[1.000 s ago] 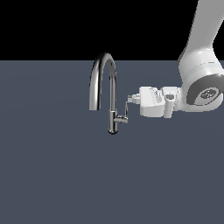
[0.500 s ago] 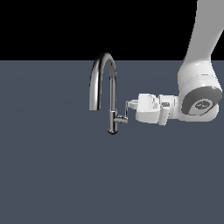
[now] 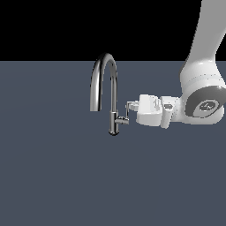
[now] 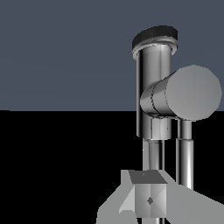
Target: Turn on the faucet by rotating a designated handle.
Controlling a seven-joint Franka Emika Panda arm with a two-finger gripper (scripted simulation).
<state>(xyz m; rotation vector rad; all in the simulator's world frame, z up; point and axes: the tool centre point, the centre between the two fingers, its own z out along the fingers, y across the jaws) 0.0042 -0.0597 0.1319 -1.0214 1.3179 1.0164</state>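
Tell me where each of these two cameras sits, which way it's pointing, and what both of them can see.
Exterior view: off the arm, looking across the grey surface at the faucet; the white arm and gripper come in from the exterior view's right.
Wrist view: on the wrist, close up, facing the faucet's body and the handle; only a grey finger shows.
Shared: faucet, handle, gripper.
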